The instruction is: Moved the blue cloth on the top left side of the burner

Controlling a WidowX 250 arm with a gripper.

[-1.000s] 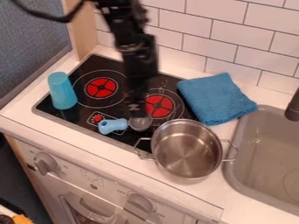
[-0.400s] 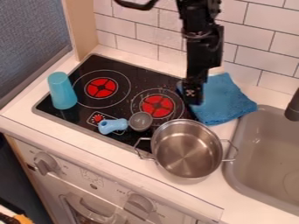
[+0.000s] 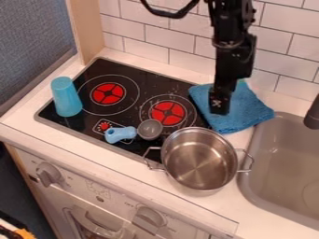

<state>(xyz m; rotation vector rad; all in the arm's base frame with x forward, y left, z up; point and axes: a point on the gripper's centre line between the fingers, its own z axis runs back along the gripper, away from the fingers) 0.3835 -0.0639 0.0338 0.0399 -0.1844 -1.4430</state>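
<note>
The black gripper point(image 3: 219, 108) hangs over the left-middle part of the blue cloth point(image 3: 244, 111), hiding a strip of it. Whether it touches the cloth I cannot tell. The cloth lies flat on the counter between the stove's right edge and the sink, near the tiled wall. To its left is the black stovetop point(image 3: 134, 79) with two red burners; the left burner point(image 3: 108, 94) has nothing on it.
A blue cup point(image 3: 66, 97) stands upside down at the stovetop's left edge. A small ladle with a blue handle point(image 3: 120, 134) lies at the front of the stovetop. A steel pot point(image 3: 199, 159) stands in front of the cloth, beside the grey sink point(image 3: 283, 158).
From above the right burner, the gripper has moved right to the cloth, and a little farther right since the second frame. The cloth lies as before.
</note>
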